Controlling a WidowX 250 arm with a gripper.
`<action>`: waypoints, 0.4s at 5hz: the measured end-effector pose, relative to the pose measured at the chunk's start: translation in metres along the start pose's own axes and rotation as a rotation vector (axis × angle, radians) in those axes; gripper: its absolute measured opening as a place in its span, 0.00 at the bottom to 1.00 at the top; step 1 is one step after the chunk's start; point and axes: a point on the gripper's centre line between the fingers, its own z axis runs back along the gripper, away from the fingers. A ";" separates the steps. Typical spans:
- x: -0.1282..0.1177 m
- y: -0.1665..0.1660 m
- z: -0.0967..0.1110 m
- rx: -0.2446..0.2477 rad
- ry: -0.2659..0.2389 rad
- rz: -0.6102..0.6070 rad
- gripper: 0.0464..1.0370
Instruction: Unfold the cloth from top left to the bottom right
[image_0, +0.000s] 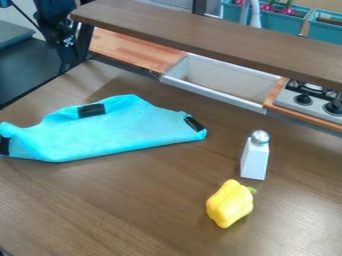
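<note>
I'm standing by a toy kitchen. A sink (214, 95) sits nearer the gripper (69, 45), a knobbed stove (288, 101) farther from it.

Below the claw (70, 54) spreads a brown wood-grain tabletop (140, 200), with a soft sheen of light on it. A long brown shelf board (200, 31) runs from close beside the claw away to its right. Under that board, just right of the claw, is a strip of lighter wooden counter (130, 49); farther right come a pale sink basin (224, 86) and a grey stove (288, 102) with 2 dark knobs (303, 99) in view. Beyond the board, far right of the claw, stand 2 teal planters (277, 21). Left of the claw lies a dark surface (27, 65)
</note>
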 end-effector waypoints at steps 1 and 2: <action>-0.005 -0.002 -0.016 -0.031 0.022 0.013 0.96; -0.005 0.007 -0.031 0.015 0.000 0.053 0.96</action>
